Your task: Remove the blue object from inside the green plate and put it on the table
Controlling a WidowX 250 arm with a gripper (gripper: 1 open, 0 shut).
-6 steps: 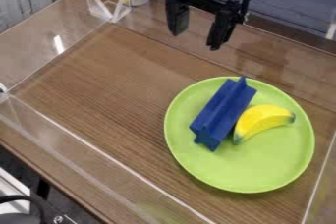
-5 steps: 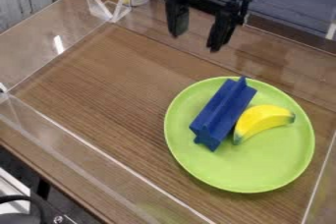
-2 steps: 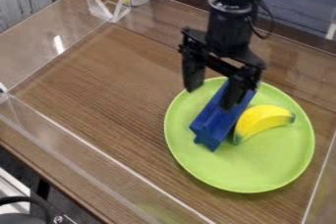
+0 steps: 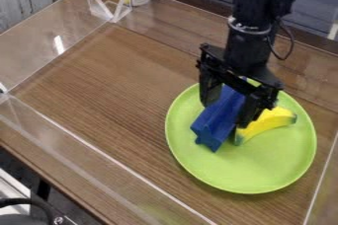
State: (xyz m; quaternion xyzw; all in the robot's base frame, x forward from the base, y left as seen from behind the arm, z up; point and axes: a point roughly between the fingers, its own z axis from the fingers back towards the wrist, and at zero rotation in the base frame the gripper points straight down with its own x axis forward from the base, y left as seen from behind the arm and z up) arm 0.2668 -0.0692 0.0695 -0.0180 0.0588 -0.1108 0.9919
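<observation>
On the lime-green plate (image 4: 240,177), toward the near side of the wood-grain surface (image 4: 113,96), lies the dark-blue grooved block (image 4: 211,125), banana (image 4: 271,123) just beside. Above the block's far part: black two-fingered hand (image 4: 228,101), fingers apart, one either side; contact unclear. Advised: centre across the narrow width, keep the right finger off the banana, close squarely, lift straight.

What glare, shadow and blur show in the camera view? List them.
In the camera view, pale reflections streak the clear plastic wall; the green plate looks evenly lit; the black end effector is so dark its details merge; the whole picture is slightly soft.
</observation>
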